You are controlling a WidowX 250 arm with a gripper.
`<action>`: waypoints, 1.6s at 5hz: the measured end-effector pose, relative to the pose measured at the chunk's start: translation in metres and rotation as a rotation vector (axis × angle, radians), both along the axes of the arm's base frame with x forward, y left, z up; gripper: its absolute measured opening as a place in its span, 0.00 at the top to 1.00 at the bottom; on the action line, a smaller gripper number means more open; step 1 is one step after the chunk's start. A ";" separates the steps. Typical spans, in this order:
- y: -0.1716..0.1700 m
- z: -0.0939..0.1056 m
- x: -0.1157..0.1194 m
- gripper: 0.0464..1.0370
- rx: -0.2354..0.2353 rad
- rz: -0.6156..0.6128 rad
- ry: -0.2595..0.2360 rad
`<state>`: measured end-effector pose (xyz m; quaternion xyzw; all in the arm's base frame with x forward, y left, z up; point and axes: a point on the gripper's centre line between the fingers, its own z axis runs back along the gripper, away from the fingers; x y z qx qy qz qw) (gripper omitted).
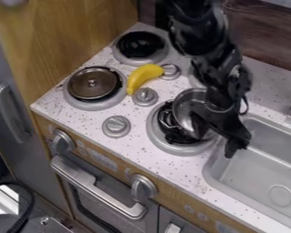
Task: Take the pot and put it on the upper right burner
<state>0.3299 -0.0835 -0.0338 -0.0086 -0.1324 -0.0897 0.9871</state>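
The black gripper [219, 126] is over the right side of the silver pot [183, 107], between the lower right burner and the sink. The pot looks tilted above the lower right burner [157, 134], overlapping its black coil. Whether the pot touches the coil cannot be made out. The gripper and arm cover the pot's right part. Of the upper right burner [194, 81], a bit of the grey rim shows left of the arm; the rest is hidden behind it.
A yellow banana [143, 77] lies between the left burners and the knobs [145, 96]. A metal lid [94, 83] sits on the lower left burner. The sink [263, 170] is at the right.
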 end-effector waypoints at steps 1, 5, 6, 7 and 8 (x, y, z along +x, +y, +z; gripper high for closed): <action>0.001 -0.019 -0.001 0.04 0.026 0.000 0.036; 0.009 0.006 0.033 0.04 0.017 0.055 -0.036; 0.024 0.015 0.048 0.04 0.013 0.104 -0.058; 0.035 0.021 0.058 0.04 0.021 0.118 -0.065; 0.041 0.022 0.060 0.04 0.023 0.124 -0.063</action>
